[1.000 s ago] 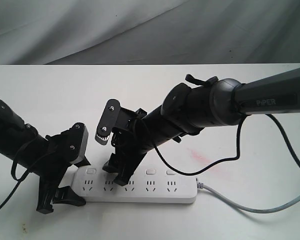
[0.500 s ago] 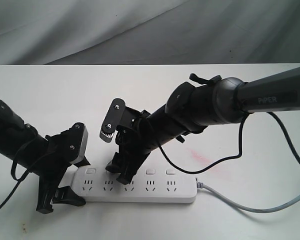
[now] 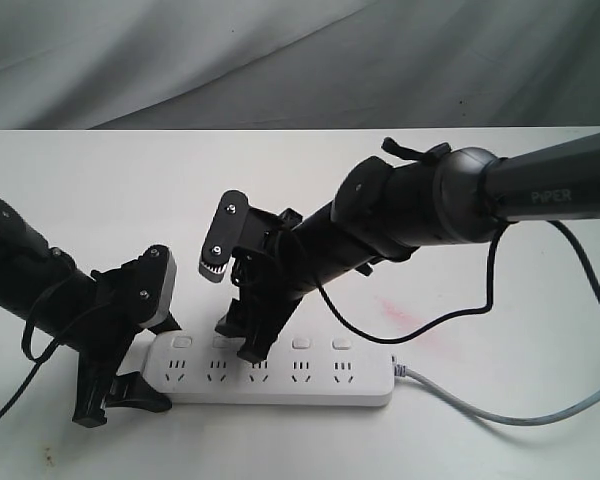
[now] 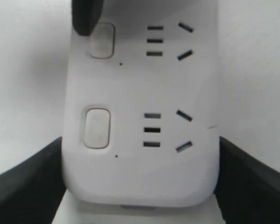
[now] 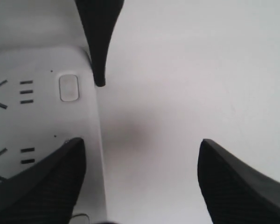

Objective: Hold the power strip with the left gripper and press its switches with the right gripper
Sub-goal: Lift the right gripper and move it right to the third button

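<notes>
The white power strip [image 3: 310, 378] lies flat on the white table, its grey cord [image 3: 500, 415] running off to the right. My left gripper [image 3: 140, 350] is shut on the strip's left end. In the left wrist view its black fingers [image 4: 28, 179] press both long sides of the power strip [image 4: 140, 93]. My right gripper [image 3: 235, 295] is open, one finger raised and the other just above the strip. That fingertip [image 4: 86, 16] hovers near the second of the switches [image 4: 101, 41]; the first switch [image 4: 97, 128] is uncovered. The right wrist view shows the first switch [image 5: 68, 87] and the right gripper [image 5: 142, 172].
A faint pink stain [image 3: 405, 320] marks the table right of the right arm. A thin black cable [image 3: 460, 300] hangs from that arm over the table. A grey cloth backdrop [image 3: 280, 60] rises behind the table's far edge.
The right arm's wrist and elbow have drifted slightly right and up, its lower fingertip lifting off the strip. The left gripper and the strip have not moved.
</notes>
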